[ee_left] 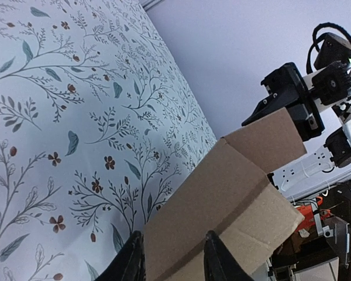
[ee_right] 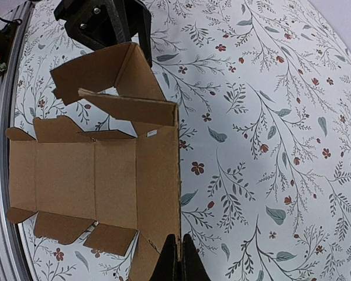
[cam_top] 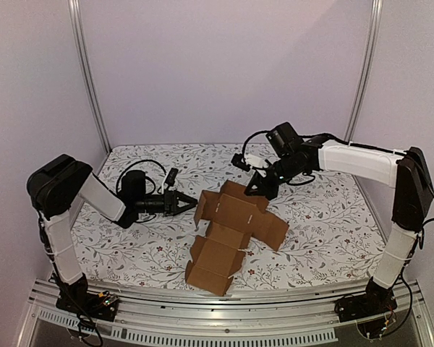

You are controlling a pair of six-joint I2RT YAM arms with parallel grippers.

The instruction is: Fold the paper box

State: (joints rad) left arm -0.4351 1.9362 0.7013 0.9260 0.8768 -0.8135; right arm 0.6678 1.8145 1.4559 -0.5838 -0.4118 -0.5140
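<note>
Left pincer (cam_top: 192, 202): just left of centre over the floral-print desk (cam_top: 333, 217), lying low and pointing right at the plain brown die-cut cardboard paper box (cam_top: 235, 213). Jaws part-way apart. In the left wrist view its black fingers (ee_left: 130, 257) sit either side of a box flap, with no clamp on it visible.

Paper box: half-folded, mid-desk, running from centre toward the near edge. Some walls stand up; the near panels with notched tabs lie flatter.

Right pincer (cam_top: 255, 191): just right of centre, at the box's far flap. Jaws fully closed, pinching the edge of an upright wall. The right wrist view shows that edge running straight into the fingertips (ee_right: 171, 257).
</note>
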